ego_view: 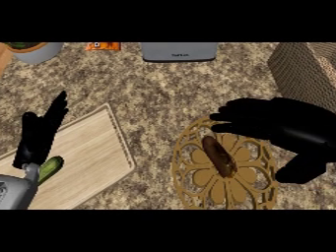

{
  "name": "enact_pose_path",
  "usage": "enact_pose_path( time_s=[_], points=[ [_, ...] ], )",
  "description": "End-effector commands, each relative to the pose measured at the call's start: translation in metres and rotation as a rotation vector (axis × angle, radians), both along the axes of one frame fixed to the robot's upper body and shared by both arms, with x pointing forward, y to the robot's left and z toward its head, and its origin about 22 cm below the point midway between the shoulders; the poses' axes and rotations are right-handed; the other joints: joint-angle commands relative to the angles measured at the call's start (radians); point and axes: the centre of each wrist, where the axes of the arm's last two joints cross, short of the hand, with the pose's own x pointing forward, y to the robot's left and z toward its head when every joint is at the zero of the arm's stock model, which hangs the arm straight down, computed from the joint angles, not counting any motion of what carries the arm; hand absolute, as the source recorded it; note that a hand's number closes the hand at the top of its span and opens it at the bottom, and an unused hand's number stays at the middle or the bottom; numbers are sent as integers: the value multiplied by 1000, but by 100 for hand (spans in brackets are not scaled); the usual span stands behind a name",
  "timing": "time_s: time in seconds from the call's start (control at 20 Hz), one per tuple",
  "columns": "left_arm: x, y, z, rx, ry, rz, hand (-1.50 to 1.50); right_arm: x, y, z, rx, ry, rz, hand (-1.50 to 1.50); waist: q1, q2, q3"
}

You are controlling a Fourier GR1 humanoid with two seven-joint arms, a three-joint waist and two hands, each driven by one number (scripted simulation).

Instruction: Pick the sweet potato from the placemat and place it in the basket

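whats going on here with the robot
The robot's right hand is open over the upper end of the sweet potato, which lies on the round placemat, not yet grasped. The basket stands at the upper right. The left hand rests open over the wooden cutting board.

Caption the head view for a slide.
Right hand open near the sweet potato lying on the round placemat, basket at right.
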Motion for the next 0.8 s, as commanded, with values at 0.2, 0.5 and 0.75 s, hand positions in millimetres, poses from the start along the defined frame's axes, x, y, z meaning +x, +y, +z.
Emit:
enact_pose_path(
  time_s=[0.2, 0.5, 0.75],
  points=[
    [27, -10, 0, -16, -8, -11, 0, -21, 16, 33, -361, 108, 45, -150, 12, 11, 1],
    [3, -11, 7, -9, -7, -22, 0, -30, -3, 39, -333, 129, -37, -150, 27, 9, 4],
    [13, -9, 3, 0, -6, -17, 0, -27, -3, 25, -243, 114, -60, -150, 28, 11, 4]
  ],
)
